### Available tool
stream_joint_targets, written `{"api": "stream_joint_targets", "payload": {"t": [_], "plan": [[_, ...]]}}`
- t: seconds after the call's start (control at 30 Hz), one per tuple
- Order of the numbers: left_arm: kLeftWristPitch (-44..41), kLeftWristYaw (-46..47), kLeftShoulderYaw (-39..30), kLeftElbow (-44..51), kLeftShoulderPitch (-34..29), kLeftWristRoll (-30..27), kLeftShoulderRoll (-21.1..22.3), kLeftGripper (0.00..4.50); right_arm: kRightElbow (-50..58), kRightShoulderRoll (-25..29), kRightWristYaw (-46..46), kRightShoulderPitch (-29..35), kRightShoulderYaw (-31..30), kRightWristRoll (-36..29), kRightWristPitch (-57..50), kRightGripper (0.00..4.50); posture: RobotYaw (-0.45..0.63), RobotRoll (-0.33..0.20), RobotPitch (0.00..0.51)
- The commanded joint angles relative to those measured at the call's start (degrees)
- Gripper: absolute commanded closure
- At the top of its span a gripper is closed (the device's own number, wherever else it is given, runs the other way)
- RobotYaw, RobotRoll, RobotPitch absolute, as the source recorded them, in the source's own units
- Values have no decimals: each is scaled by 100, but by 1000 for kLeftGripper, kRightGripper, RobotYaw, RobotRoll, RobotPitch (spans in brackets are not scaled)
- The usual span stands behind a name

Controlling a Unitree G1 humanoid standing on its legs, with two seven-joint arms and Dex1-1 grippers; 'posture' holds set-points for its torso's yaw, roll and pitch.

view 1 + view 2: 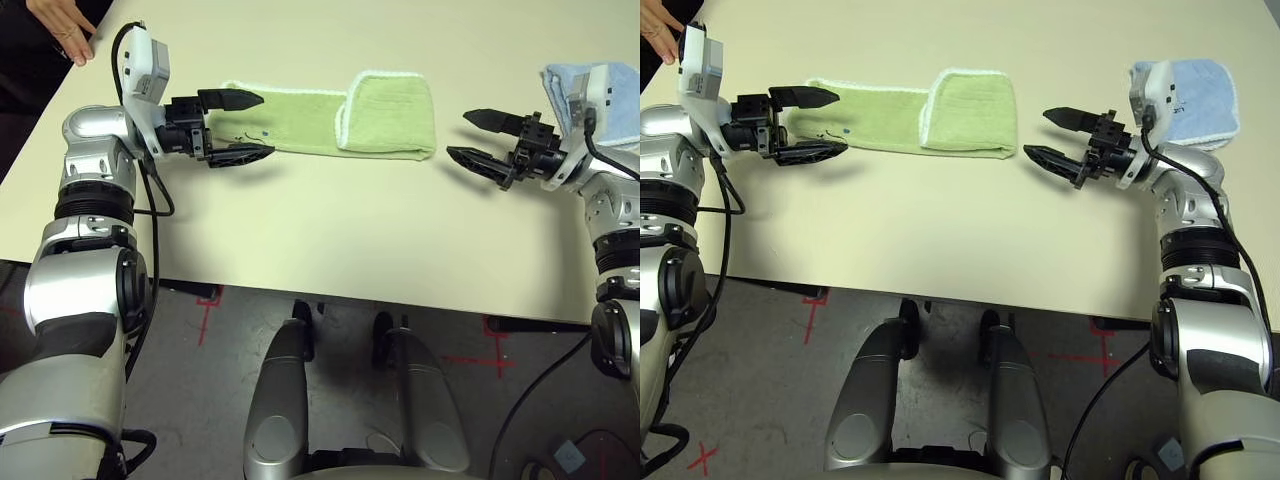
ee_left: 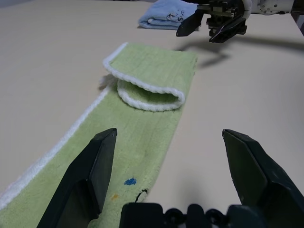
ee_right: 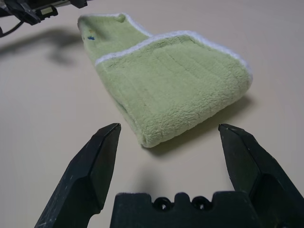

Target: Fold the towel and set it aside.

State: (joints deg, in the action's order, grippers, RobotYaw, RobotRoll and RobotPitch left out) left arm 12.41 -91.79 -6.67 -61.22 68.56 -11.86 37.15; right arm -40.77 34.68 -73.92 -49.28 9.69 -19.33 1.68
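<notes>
The towel (image 1: 330,122) lies on the table (image 1: 330,240) as a long strip, its right end folded over. The left gripper (image 1: 238,126) hovers wide at its left end, holding nothing; the right gripper (image 1: 478,138) gapes empty just off the folded end.

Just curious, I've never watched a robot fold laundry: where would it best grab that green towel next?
Probably the folded-over end of the towel, from the robot's right, where the open right hand is already close to it. The other end is flat, single-layer, nearer the open left hand.
</notes>
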Motion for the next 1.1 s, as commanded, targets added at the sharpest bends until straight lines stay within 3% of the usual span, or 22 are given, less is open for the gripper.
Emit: {"api": "stream_joint_targets", "payload": {"t": [0.03, 0.23, 0.3, 0.53, 0.7, 0.93, 1.1], "plan": [[36, -28, -19, 127, -129, -40, 46, 0, 169, 70, -117, 185, -46, 43, 325, 24, 84, 0, 352], [-4, -20, -22, 194, -166, -65, 28, 0, 29, 43, 3, 103, 22, -42, 250, 24, 87, 0, 353], [-17, -21, -19, 213, -175, -69, 26, 0, 42, 34, -12, 93, 14, -68, 207, 399, 90, 0, 353], [-30, -6, -18, 219, -156, -65, 30, 0, -62, -125, -53, -78, -80, -34, 251, 2711, 94, 0, 353], [-10, 15, -16, 204, -156, -62, 1, 0, -572, -740, 130, -594, -196, 80, 502, 4464, 90, 0, 355], [4, -12, 20, 261, -149, -73, -130, 0, -2129, -1686, 729, -1413, -346, 518, 1233, 4464, 137, 0, 368], [64, -32, 28, 323, -105, -72, -176, 0, -2822, -1971, 1034, -1725, -353, 806, 1474, 4464, 172, 0, 373]]}}
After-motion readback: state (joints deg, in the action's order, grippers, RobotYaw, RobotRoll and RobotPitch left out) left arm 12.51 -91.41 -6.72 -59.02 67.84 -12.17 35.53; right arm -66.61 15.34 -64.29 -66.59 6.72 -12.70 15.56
